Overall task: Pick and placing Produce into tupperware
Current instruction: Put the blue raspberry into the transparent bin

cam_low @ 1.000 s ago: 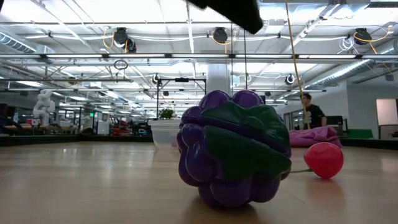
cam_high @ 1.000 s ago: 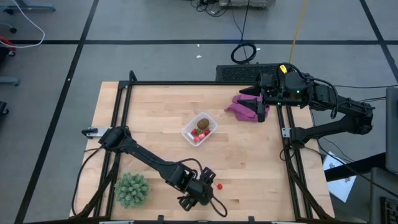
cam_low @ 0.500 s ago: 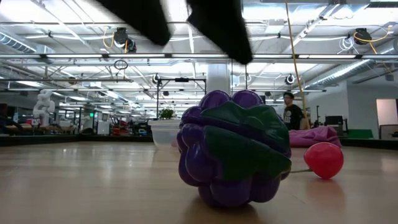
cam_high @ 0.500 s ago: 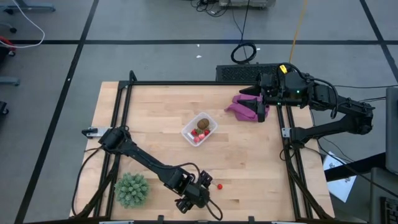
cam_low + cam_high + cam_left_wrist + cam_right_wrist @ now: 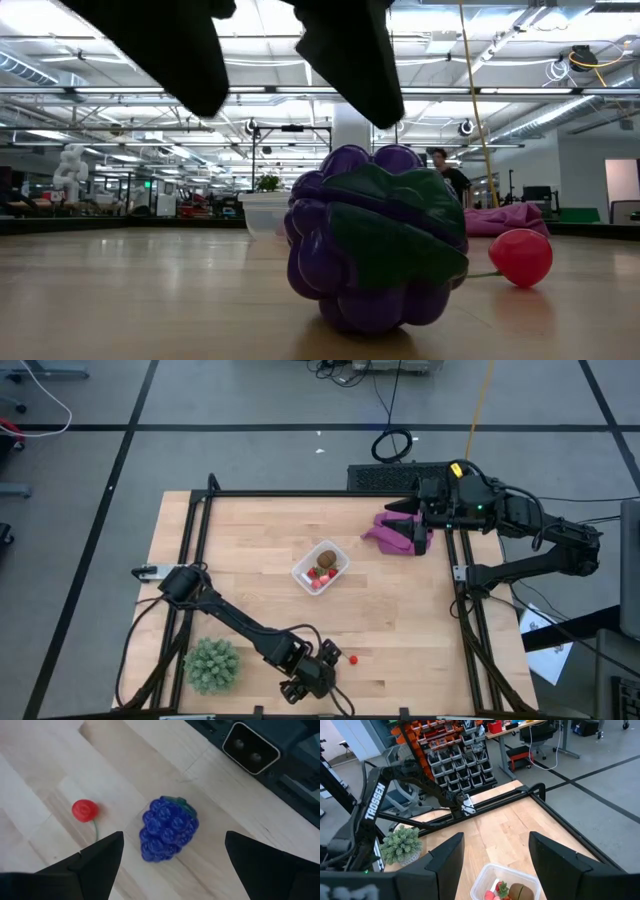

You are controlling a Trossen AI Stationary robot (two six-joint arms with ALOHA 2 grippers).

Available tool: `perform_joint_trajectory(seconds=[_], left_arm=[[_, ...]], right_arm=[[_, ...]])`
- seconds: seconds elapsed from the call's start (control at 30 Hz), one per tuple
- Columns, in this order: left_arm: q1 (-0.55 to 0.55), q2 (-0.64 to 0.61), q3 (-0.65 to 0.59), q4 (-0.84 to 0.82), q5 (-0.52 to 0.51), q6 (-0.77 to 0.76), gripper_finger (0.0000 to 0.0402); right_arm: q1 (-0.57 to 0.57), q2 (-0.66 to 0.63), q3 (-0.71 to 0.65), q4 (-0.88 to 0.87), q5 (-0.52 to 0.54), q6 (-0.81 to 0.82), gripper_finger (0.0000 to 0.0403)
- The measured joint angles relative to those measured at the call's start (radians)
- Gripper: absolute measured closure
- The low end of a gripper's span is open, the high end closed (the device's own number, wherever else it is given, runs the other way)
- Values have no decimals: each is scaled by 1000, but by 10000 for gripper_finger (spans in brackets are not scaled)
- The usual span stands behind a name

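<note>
The purple-blue grape bunch [image 5: 167, 827] rests on the wood near the table's near edge and fills the low view [image 5: 375, 240]. My left gripper [image 5: 172, 840] hangs open just above it, one finger on either side, touching nothing; its fingers [image 5: 345, 50] show at the top of the low view. In the high view my left gripper [image 5: 312, 678] hides the bunch. A red cherry [image 5: 352, 658] lies just right of it. The clear tub [image 5: 320, 567] at the table's middle holds the brown oval and red pieces. My right gripper [image 5: 415, 530] waits open at the far right.
A magenta-purple cloth [image 5: 390, 532] lies under the right gripper by the far right edge. A green spiky plant [image 5: 212, 665] stands at the near left corner. A black frame rail [image 5: 280, 775] runs close in front of the grape bunch. A person [image 5: 445, 178] walks in the room beyond.
My left gripper has moved a little toward the near edge and come down over the grape bunch; its two open fingers have dropped into the top of the low view. The grape bunch and cherry have stayed put. The person in the background has walked to the left.
</note>
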Motion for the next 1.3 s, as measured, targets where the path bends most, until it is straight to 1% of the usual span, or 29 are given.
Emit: perform_joint_trajectory(seconds=[0.17, 0.4, 0.57, 0.93, 1.07, 1.13, 1.3], left_arm=[[-1, 10, 1, 34, 30, 51, 46], [-2, 14, 0, 41, 34, 88, 49], [-1, 14, 0, 58, 35, 148, 54], [0, 25, 1, 99, 42, 163, 55], [3, 51, 0, 99, 59, 175, 55], [4, 57, -1, 71, 57, 177, 55], [8, 69, 0, 91, 51, 189, 55]], right_arm=[[0, 0, 0, 23, 0, 12, 188], [0, 6, 0, 22, 0, 49, 188], [0, 23, 0, 25, 0, 49, 188], [0, 80, 0, 29, 0, 49, 188], [0, 88, 0, 38, 0, 49, 188], [0, 88, 0, 40, -1, 49, 188], [0, 88, 0, 51, 0, 46, 188]])
